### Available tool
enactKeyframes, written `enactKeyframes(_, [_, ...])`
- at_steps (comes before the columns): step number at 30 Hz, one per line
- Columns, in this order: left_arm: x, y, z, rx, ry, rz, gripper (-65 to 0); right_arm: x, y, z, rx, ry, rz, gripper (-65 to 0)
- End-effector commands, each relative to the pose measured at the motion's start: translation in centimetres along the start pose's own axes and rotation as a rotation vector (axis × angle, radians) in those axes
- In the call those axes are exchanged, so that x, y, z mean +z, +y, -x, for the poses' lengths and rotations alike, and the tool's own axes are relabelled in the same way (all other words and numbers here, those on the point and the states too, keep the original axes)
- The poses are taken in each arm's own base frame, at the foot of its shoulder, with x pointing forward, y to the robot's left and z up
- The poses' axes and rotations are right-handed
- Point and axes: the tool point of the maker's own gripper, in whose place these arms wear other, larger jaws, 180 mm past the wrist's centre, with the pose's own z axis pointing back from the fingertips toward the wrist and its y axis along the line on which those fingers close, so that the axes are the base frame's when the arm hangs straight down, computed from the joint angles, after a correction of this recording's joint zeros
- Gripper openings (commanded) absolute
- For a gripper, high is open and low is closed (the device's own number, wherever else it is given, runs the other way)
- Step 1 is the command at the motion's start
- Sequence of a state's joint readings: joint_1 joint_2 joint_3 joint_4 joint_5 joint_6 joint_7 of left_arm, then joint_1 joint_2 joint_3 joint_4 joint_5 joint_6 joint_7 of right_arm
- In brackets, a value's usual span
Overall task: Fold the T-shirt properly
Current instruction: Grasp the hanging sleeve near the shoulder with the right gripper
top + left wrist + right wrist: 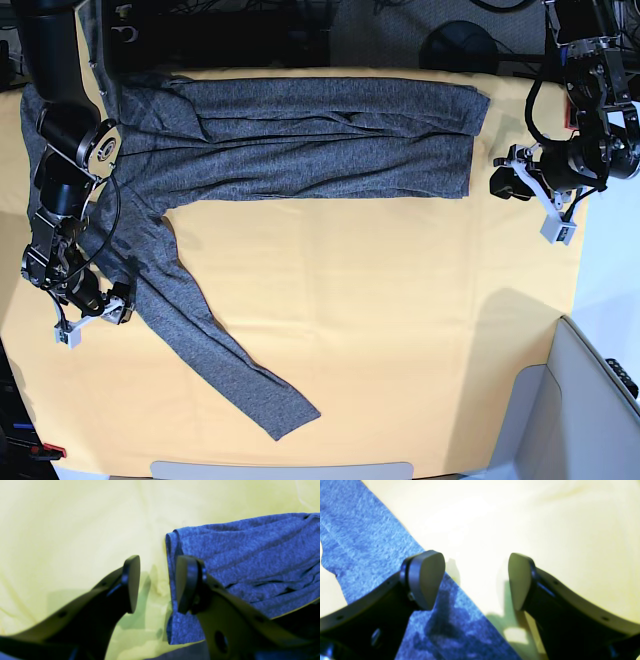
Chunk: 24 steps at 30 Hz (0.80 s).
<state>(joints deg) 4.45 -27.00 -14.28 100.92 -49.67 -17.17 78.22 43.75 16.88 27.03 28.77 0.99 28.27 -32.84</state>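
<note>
The T-shirt (300, 135) is dark grey and lies across the far side of the yellow table (400, 300), its body folded into a long band. One sleeve (215, 355) runs diagonally toward the near edge. My left gripper (503, 178) hovers open at the band's right end. In the left wrist view the gripper (158, 585) straddles the shirt's edge (175, 620), one finger (186, 583) over the cloth. My right gripper (116, 303) is open beside the sleeve's upper part. In the right wrist view it (473, 580) has one finger (427, 577) over the sleeve (370, 542). Neither holds anything.
A grey-white bin or panel (590, 400) stands at the near right corner, and a pale strip (280, 470) lies along the near edge. Dark equipment and cables (300, 30) sit behind the table. Bare yellow surface fills the middle and right of the table.
</note>
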Motion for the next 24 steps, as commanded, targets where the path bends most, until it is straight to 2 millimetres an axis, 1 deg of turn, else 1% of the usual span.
enactKeyframes(1, [0.6,0.0,-1.1,-0.024,-0.026,-0.004,-42.9,0.2,0.3,-1.4,0.015,-0.022,-0.007,-21.9])
enactKeyframes(3, [0.6,0.0,-1.1,-0.024,-0.026,-0.004,-42.9,-0.1,1.0,-0.8,0.054,0.001,-0.014,-21.9])
enactKeyframes(6, [0.6,0.0,-1.1,-0.024,-0.027,-0.005,-42.9,-0.9,3.2,0.2,0.110,0.033,-0.045,-21.9])
enactKeyframes(8, [0.6,0.1,-1.1,-0.023,-0.028,-0.005,-42.9,-1.3,4.2,1.1,0.127,0.052,-0.060,-21.9])
enactKeyframes(12, [0.7,0.1,-1.1,-0.021,-0.030,-0.007,-42.9,-1.6,6.0,1.8,0.136,0.043,-0.086,-21.9])
enactKeyframes(16, [0.7,0.1,-1.1,-0.021,-0.030,-0.007,-42.9,-1.7,6.6,2.6,0.142,0.046,-0.094,-21.9])
enactKeyframes(19, [0.7,0.1,-1.1,-0.021,-0.030,-0.007,-42.9,-1.7,6.7,3.4,0.140,0.059,-0.097,-22.0])
enactKeyframes(21, [0.7,0.1,-1.1,-0.022,-0.029,-0.006,-42.9,-1.7,6.6,3.5,0.140,0.060,-0.096,-22.2])
enactKeyframes(22, [0.7,0.1,-1.1,-0.022,-0.029,-0.006,-42.9,-1.8,6.6,3.6,0.140,0.062,-0.096,-23.3])
enactKeyframes(23, [0.6,0.1,-1.1,-0.023,-0.028,-0.005,-42.9,-1.8,6.6,3.6,0.140,0.062,-0.096,-25.9])
enactKeyframes(24, [0.6,0.0,-1.1,-0.024,-0.027,-0.005,-42.9,-1.8,6.6,3.6,0.140,0.062,-0.096,-30.2])
